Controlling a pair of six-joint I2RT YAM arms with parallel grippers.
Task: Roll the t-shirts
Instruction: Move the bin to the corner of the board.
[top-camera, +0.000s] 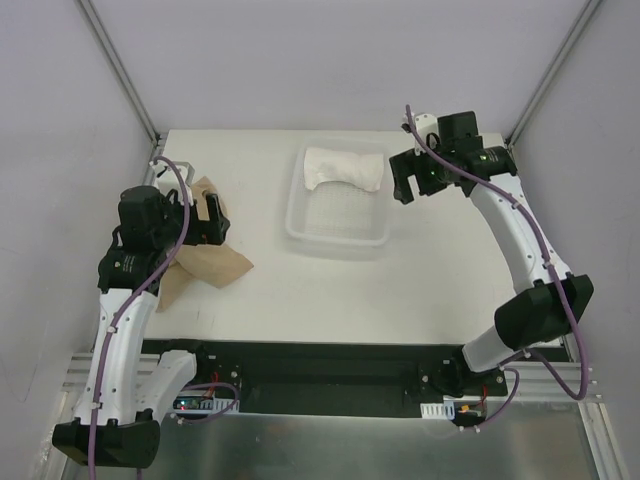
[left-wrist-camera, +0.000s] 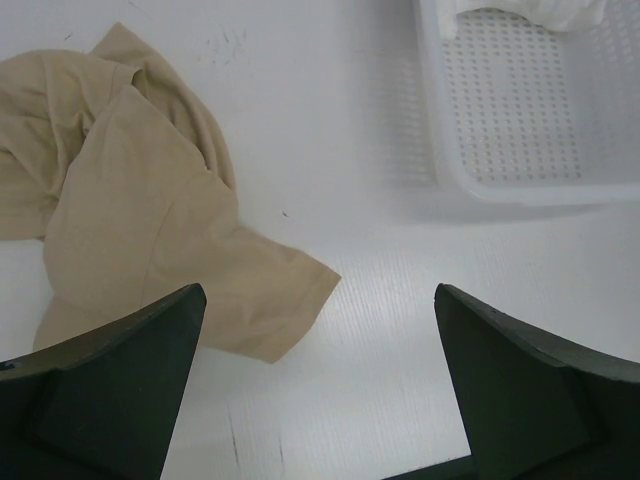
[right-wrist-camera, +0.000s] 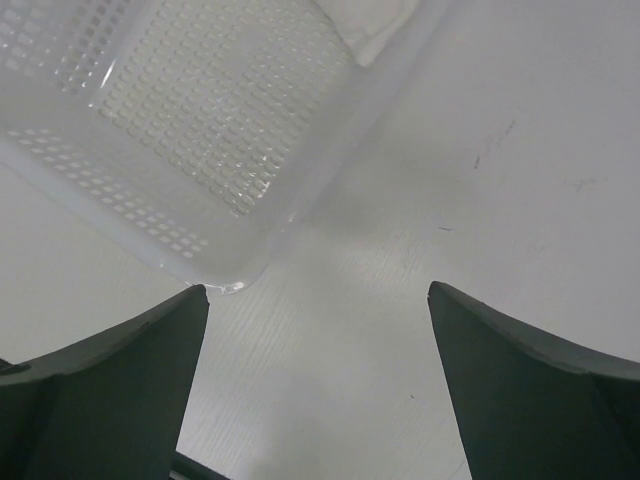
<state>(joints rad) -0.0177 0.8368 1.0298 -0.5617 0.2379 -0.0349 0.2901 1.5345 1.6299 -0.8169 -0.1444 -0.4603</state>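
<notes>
Left-centre in the top view, the tan t-shirt (top-camera: 208, 263) lies crumpled on the table (top-camera: 400, 290), long axis approx. diagonal w/ one corner pointing lower right. Its upper part is hidden under the left gripper (top-camera: 213, 218), fingers wide apart & empty; the left wrist view shows the folds + that corner unblocked, on its left side. Farther up, centre, the white mesh basket (top-camera: 335, 240) holds the white t-shirt (top-camera: 345, 167), bundled w/ long axis left-right along the basket's top end; the right gripper (top-camera: 405, 182) hangs just right of it, spread & empty, and the right wrist view catches only a basket corner + a scrap of white cloth at top.
</notes>
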